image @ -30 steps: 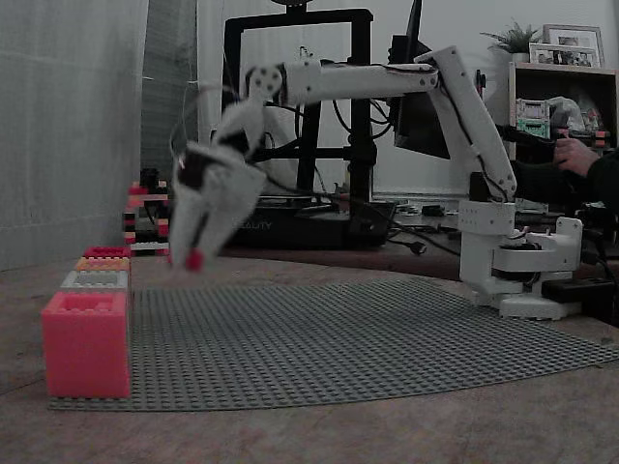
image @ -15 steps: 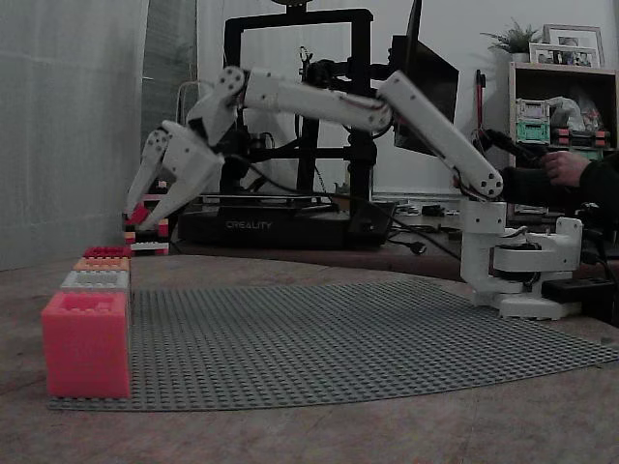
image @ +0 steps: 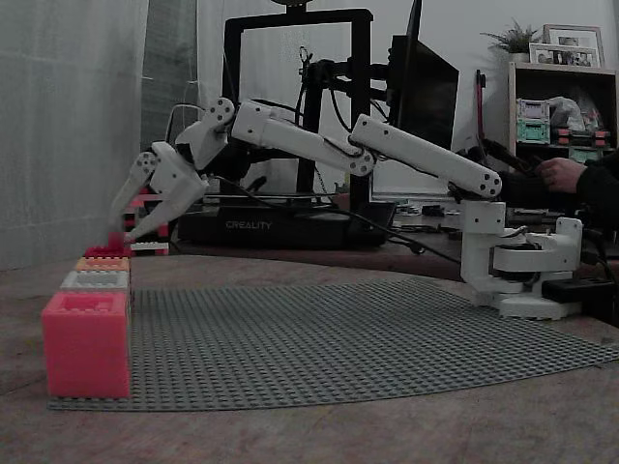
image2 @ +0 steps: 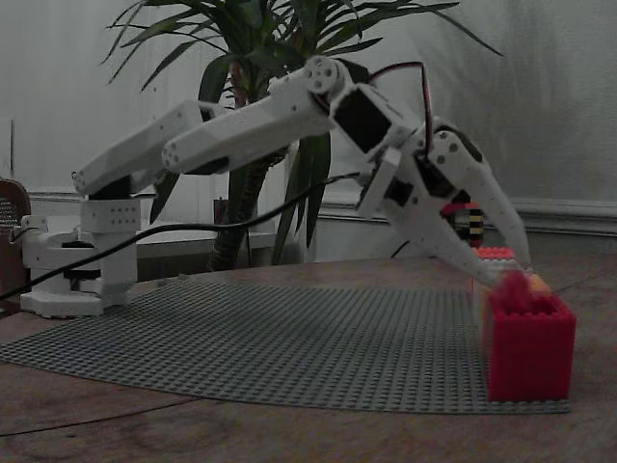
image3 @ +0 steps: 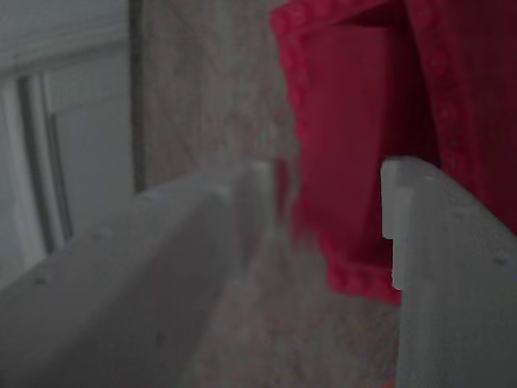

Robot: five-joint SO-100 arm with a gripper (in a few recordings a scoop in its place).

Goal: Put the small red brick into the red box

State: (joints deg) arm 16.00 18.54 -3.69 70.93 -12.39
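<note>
Wrist view: gripper (image3: 323, 202) parted above the red box (image3: 355, 121)

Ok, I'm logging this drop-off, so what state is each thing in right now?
red box: open-topped, nothing seen inside.
tool: open, jaws apart above the red box.
small red brick: at the tool's tips, blurred, not yet inside.

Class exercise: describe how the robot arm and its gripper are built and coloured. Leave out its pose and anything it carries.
The arm is white plastic, made of boxy links with round joint housings, on a white base. Black cables run along it; in a fixed view a red wire loops over the wrist. The gripper has two long, tapering white fingers.
</note>
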